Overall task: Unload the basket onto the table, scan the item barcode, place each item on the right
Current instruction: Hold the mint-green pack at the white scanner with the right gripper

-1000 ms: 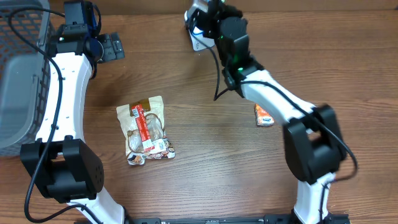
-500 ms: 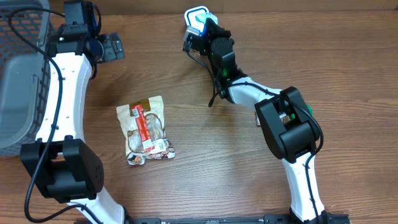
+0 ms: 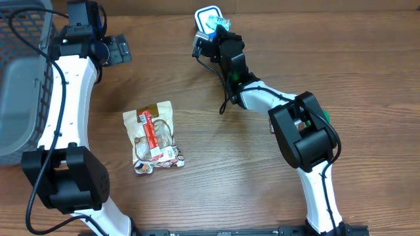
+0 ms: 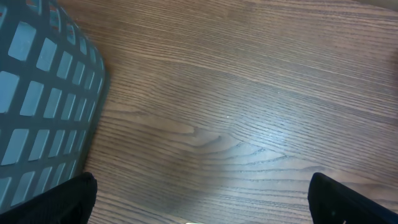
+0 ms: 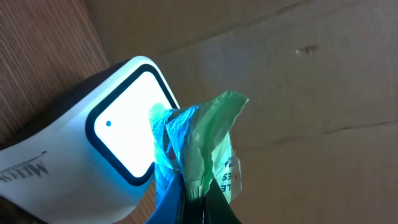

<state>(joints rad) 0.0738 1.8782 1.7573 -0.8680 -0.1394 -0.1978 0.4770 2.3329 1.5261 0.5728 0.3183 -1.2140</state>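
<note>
Overhead: the right gripper (image 3: 212, 36) is reached out to the far edge of the table (image 3: 367, 78) and is closed on a small green and blue packet (image 3: 217, 25), which is held just beside the lit scanner (image 3: 205, 14). The left gripper (image 3: 117, 49) is parked with its jaws spread wide and nothing in them, near the basket (image 3: 20, 85). A snack bag (image 3: 154, 137) lies flat, well apart from both.

Left wrist: only bare wood and the mesh wall of the basket (image 4: 37, 93) are shown between the wide-set fingertips (image 4: 71, 194); the packet is not seen here.

Right wrist: the packet (image 5: 202, 140) is pinched at its lower end by the gripper (image 5: 189, 205). Its long axis runs up and away from the fingers, tilted slightly right, and its blue side is turned toward the glowing window of the scanner (image 5: 124, 124), which it overlaps. The film is crumpled, so the packet is judged light, soft and easily bent. A hold at a sealed end is judged best, with the printed face left uncovered; whether the barcode faces the window cannot be told
</note>
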